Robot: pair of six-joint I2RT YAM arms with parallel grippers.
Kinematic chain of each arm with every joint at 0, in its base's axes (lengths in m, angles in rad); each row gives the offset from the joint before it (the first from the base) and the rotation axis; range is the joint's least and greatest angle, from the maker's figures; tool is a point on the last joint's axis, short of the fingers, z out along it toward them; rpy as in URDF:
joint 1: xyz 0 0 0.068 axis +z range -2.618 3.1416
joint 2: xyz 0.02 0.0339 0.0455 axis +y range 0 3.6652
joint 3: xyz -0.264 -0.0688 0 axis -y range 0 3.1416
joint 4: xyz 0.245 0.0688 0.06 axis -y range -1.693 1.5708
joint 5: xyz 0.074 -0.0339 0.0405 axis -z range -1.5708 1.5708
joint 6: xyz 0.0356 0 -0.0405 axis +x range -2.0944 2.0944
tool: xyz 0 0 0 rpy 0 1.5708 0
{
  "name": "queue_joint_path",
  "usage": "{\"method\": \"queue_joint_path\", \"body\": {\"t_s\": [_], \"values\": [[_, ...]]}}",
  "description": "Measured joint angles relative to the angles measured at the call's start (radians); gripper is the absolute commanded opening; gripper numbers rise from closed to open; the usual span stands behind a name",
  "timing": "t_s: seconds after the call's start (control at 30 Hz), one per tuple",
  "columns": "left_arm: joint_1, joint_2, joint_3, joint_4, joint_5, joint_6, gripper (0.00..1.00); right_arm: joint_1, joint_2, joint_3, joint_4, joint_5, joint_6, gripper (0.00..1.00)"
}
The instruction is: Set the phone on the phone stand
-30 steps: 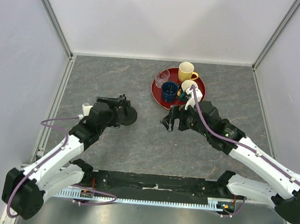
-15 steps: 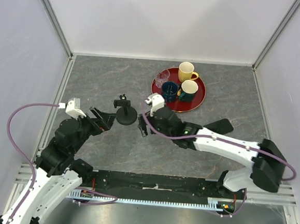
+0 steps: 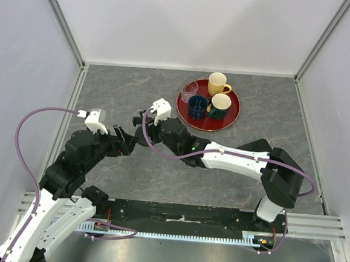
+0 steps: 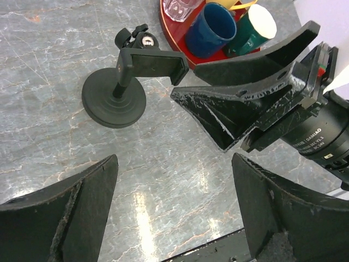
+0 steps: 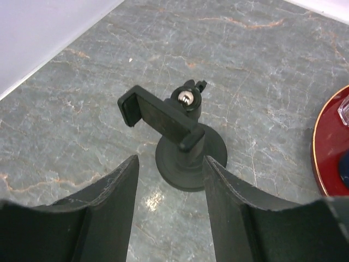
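The phone stand is black, with a round disc base, a short stem and a flat clamp cradle on a ball joint. It stands on the grey table left of the red tray, and its cradle is bare. The phone lies on the table right of centre, partly behind my right arm in the top view. My right gripper is open with only table between its fingers. Its fingertips sit just short of the stem and the cradle's end. In the top view the right gripper covers most of the stand. My left gripper is wide open and hangs a little nearer than the stand, holding nothing.
A round red tray at the back right carries a yellow mug, a blue cup, a green mug and a clear glass. Both grippers crowd the stand. White walls close off the far and side edges.
My right arm has swung left from beside the tray to the stand, and its jaws have narrowed. My left arm has drawn back from the stand toward the near left.
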Motion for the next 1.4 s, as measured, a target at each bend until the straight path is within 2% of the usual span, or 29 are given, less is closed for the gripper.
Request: {"method": "queue_joint_path", "body": {"t_s": [0.13, 0.27, 0.37, 0.47, 0.53, 0.57, 0.67, 0.77, 0.93, 1.1, 1.2, 1.3, 1.4], "values": [[0.0, 0.013, -0.001, 0.001, -0.009, 0.02, 0.87, 0.0, 0.037, 0.031, 0.023, 0.016, -0.014, 0.42], [0.0, 0.022, -0.005, 0.004, -0.008, 0.03, 0.85, 0.0, 0.083, 0.073, 0.016, 0.04, -0.027, 0.39], [0.0, 0.021, -0.023, 0.005, -0.008, 0.035, 0.82, 0.0, 0.098, 0.083, 0.01, 0.063, -0.037, 0.28], [0.0, 0.016, -0.04, 0.004, -0.009, 0.038, 0.82, 0.0, 0.098, 0.085, 0.003, 0.094, -0.053, 0.24], [0.0, 0.005, -0.048, 0.006, -0.01, 0.04, 0.81, 0.0, 0.098, 0.089, -0.008, 0.113, -0.063, 0.34], [0.0, -0.002, -0.052, 0.008, -0.01, 0.042, 0.8, 0.0, 0.098, 0.09, -0.012, 0.115, -0.063, 0.54], [0.0, -0.014, -0.061, 0.013, -0.01, 0.043, 0.8, 0.0, 0.093, 0.092, -0.043, 0.109, -0.06, 0.83], [0.0, -0.019, -0.066, 0.019, -0.01, 0.045, 0.8, 0.0, 0.064, 0.084, -0.099, 0.08, -0.039, 0.93], [0.0, -0.026, -0.079, 0.035, -0.009, 0.047, 0.79, -0.003, -0.141, -0.019, -0.143, 0.039, 0.013, 0.98], [0.0, -0.03, -0.079, 0.043, -0.009, 0.047, 0.79, -0.062, -0.378, -0.118, -0.161, 0.114, 0.076, 0.98], [0.0, -0.034, -0.079, 0.043, -0.009, 0.047, 0.79, -0.209, -0.469, -0.183, -0.214, 0.181, 0.15, 0.98], [0.0, -0.035, -0.079, 0.044, -0.008, 0.048, 0.78, -0.468, -0.493, -0.231, -0.358, 0.219, 0.291, 0.98], [0.0, -0.036, -0.079, 0.044, -0.008, 0.048, 0.78, -0.73, -0.486, -0.275, -0.496, 0.193, 0.417, 0.98]]}}
